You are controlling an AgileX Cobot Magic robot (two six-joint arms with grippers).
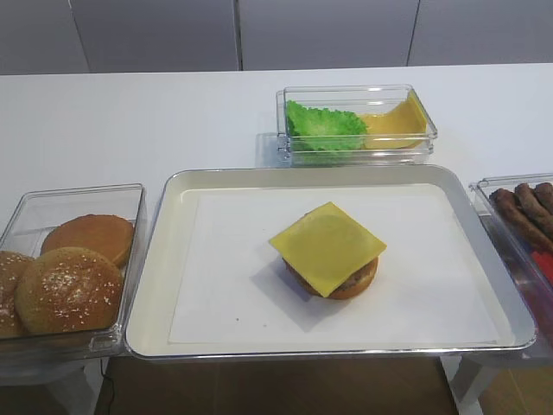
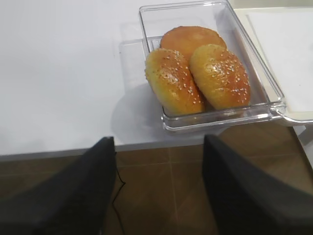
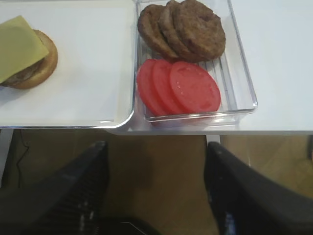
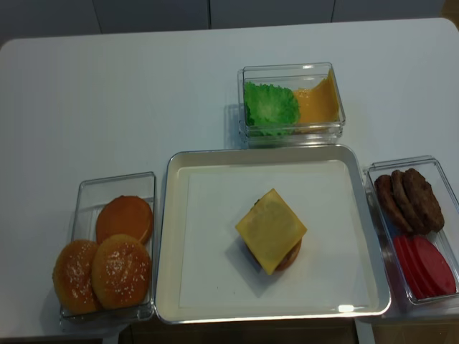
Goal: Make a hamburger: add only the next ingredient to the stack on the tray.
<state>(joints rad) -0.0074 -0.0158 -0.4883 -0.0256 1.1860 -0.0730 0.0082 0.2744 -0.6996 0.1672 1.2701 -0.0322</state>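
Observation:
The yellow cheese slice point(image 1: 327, 246) lies flat on top of the stack point(image 1: 356, 284), turned corner-wise, with its corners hanging past the brown patty and the orange-tan bun half. The stack sits at about the centre of the paper-lined metal tray point(image 1: 152, 259). In the right wrist view the cheese slice point(image 3: 17, 46) and bun point(image 3: 44, 68) are at the upper left. My right gripper point(image 3: 156, 147) hangs open and empty over the brown floor, short of the table's front edge. My left gripper point(image 2: 159, 139) is likewise open and empty over the floor. Neither gripper appears in the high views.
A clear box point(image 1: 356, 121) with lettuce and more cheese stands behind the tray. A box of buns point(image 2: 195, 68) sits to the left of the tray. A box with patties point(image 3: 183, 27) and tomato slices point(image 3: 178, 88) sits to the right.

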